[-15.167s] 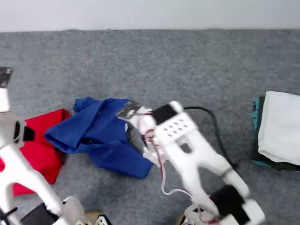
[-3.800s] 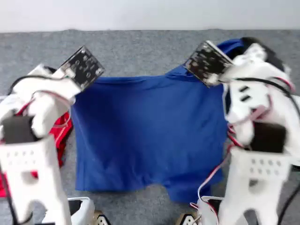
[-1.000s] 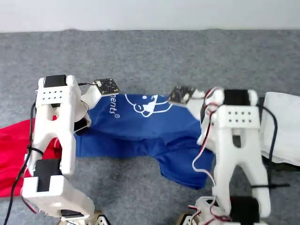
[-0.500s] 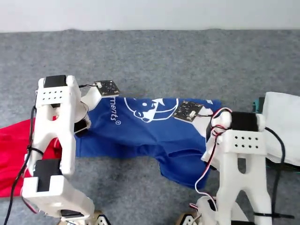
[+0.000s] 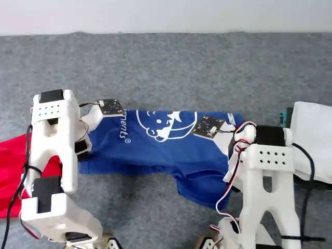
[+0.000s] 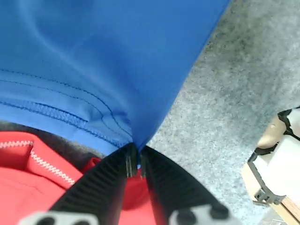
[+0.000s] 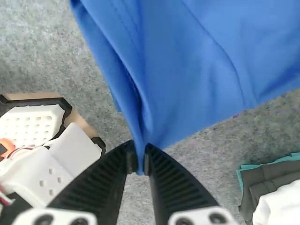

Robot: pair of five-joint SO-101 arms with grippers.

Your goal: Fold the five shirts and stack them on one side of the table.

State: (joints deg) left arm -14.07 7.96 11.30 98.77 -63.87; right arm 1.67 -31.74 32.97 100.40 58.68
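The blue shirt [image 5: 166, 142] had been drawn out wider and flatter across the worktop [image 5: 171, 67] as the left arm was shifted outward. It was held stretched between both arms, print upward, one edge pinched by the left jaws and the other by the right jaws. A red shirt [image 5: 13, 161] lay beside its left end, and folded shirts [image 5: 314, 140] were stacked at the right.

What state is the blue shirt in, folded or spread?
Partly folded: the blue shirt is doubled over, print up, uneven cloth sticking out; left gripper and right gripper pinch its edges.
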